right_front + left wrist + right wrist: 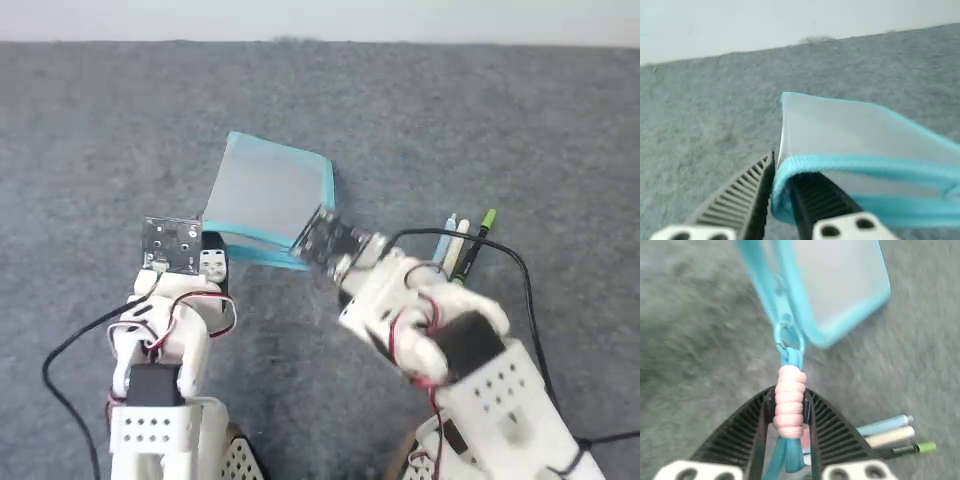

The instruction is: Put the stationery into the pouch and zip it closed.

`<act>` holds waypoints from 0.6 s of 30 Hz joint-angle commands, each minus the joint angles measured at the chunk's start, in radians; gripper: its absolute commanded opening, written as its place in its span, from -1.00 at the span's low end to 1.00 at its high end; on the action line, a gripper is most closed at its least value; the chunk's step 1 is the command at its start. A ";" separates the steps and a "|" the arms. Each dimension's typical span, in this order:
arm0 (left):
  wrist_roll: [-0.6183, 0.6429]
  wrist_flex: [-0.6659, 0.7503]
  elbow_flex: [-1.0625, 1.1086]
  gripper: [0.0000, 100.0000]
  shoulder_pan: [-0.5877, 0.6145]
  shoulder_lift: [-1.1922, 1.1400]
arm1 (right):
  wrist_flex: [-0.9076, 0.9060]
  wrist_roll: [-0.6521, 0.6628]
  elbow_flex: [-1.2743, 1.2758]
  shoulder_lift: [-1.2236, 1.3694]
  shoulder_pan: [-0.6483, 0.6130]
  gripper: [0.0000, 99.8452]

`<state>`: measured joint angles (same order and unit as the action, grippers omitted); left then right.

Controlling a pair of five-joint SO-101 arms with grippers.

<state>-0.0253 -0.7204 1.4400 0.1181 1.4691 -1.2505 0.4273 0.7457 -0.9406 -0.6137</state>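
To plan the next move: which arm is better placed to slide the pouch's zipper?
Right, I think. The right gripper is shut on the pink zipper pull, while the left gripper clamps the pouch at its corner and can steady it. The pens lie outside, beside the right arm.

My left arm (160,340) stands at the desk's near edge, jaws nipped on the translucent turquoise-trimmed pouch (265,190). My right arm (440,340) angles in beside it, jaws clamped on the pink braided zip pull (789,400).

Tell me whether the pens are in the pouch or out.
Out. The three pens lie together on the grey cloth, apart from the pouch.
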 commanded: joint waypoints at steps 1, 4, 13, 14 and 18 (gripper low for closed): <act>0.020 0.068 0.008 -0.98 0.049 0.009 | 0.056 0.023 -0.008 0.081 0.116 -0.99; 0.021 0.072 0.022 -0.98 0.048 0.009 | 0.081 0.020 -0.009 0.131 0.151 -0.99; 0.023 0.072 0.024 -0.98 0.046 0.009 | 0.031 -0.095 -0.035 0.093 0.145 -0.60; 0.025 0.072 0.025 -0.98 0.046 0.009 | 0.004 -0.094 -0.044 0.071 0.131 -0.46; 0.046 0.071 0.039 -0.98 0.046 0.009 | -0.153 -0.097 -0.127 -0.048 0.091 0.02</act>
<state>-0.0084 -0.6851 1.4891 0.1580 1.4691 -1.3057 0.3475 0.7196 -0.8838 -0.5033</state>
